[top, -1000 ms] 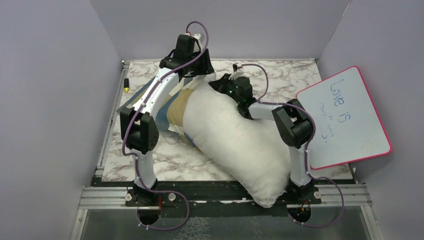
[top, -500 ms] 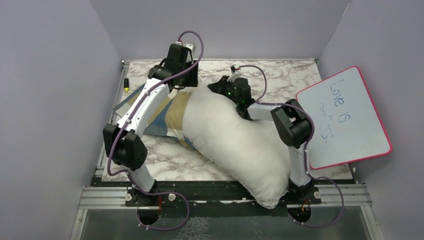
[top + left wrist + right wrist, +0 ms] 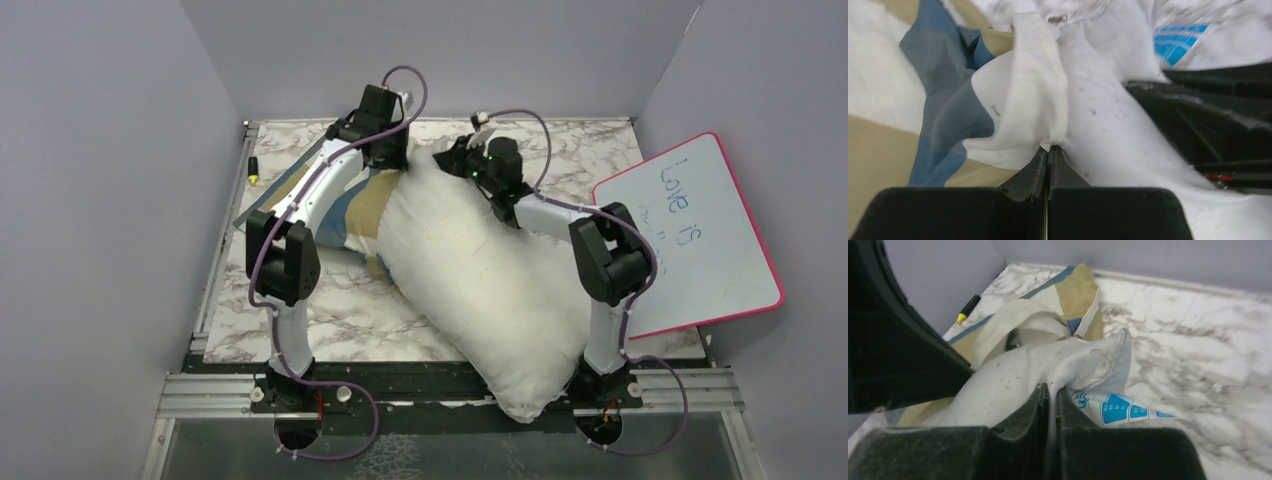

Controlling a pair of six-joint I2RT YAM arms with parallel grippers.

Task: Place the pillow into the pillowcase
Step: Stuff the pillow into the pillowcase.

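Note:
The pillow is a plump off-white cushion lying diagonally from the table's far middle to the near edge. The pillowcase, in blue, tan and cream blocks, lies crumpled at its far left end, under my left arm. My left gripper is shut on a cream fold of the pillowcase, right against the pillow's speckled fabric. My right gripper is shut on the pillow's far corner, beside its blue-printed label. The pillowcase's open mouth lies just beyond that corner.
A pink-rimmed whiteboard leans at the right of the table. A yellow-tipped marker lies at the far left edge, and also shows in the right wrist view. Grey walls close in the left, back and right sides.
My left gripper swung left and then back right against the pillow's far end. My right gripper moved farther back and right with the pillow's corner, dragging the pillow a little that way.

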